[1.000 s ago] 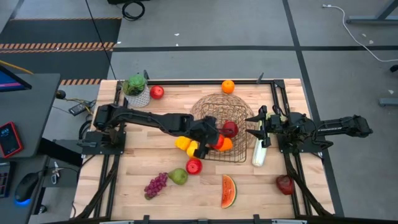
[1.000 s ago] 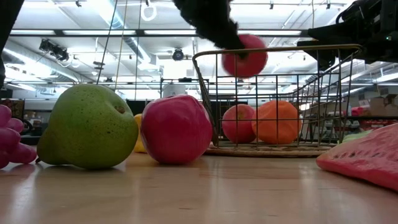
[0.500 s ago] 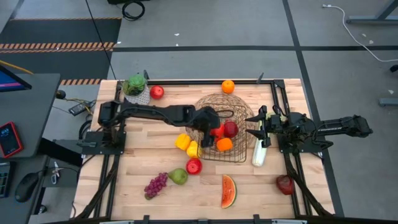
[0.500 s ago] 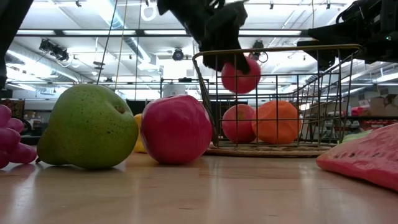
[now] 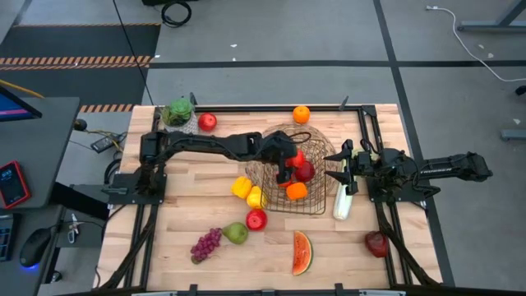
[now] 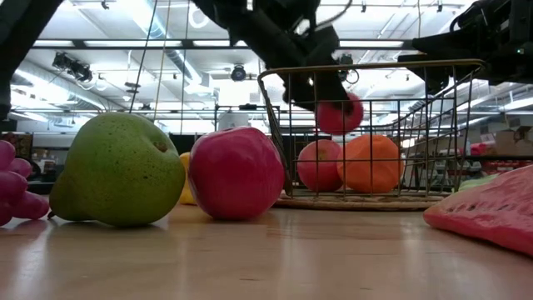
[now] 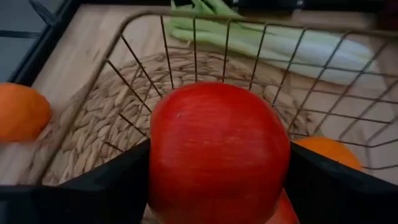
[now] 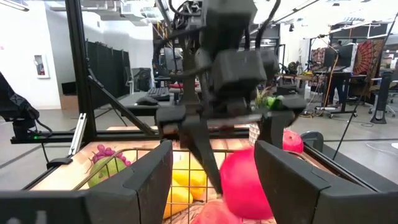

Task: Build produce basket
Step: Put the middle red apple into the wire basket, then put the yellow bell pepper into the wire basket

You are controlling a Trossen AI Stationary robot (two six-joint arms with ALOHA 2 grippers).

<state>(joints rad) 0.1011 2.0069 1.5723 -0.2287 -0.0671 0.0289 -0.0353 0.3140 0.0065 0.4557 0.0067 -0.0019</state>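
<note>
The wire-mesh basket (image 5: 271, 141) stands mid-table with a dark red apple (image 5: 306, 172) and an orange (image 5: 296, 190) on its woven floor. My left gripper (image 5: 289, 167) reaches in over the basket's left rim, shut on a red apple (image 7: 217, 149) that hangs inside the basket (image 6: 433, 117) above the floor. A pale-green celery stalk (image 5: 341, 202) lies just right of the basket. My right gripper (image 5: 339, 164) waits at the basket's right side, open and holding nothing. My left gripper pinches the red apple by two opposite sides (image 7: 157, 168), one dark finger (image 7: 118, 186) on each. The fingers slant down into the basket from the table's left. The apple (image 6: 339, 114) hangs clear of the basket floor and of the fruit below it.
Outside the basket lie yellow pieces (image 5: 246, 191), a red apple (image 5: 256, 219), a green pear (image 5: 236, 233), purple grapes (image 5: 205, 244), a watermelon slice (image 5: 302, 252) and a dark apple (image 5: 377, 243). An orange (image 5: 302, 113), an apple (image 5: 207, 122) and a potted plant (image 5: 179, 117) stand along the far edge.
My left gripper has carried the red apple from the basket's near-left rim toward the far edge and a little right, over the rim, and sunk into the basket. The wrist has rolled on the way. The apple stays in the fingers.
</note>
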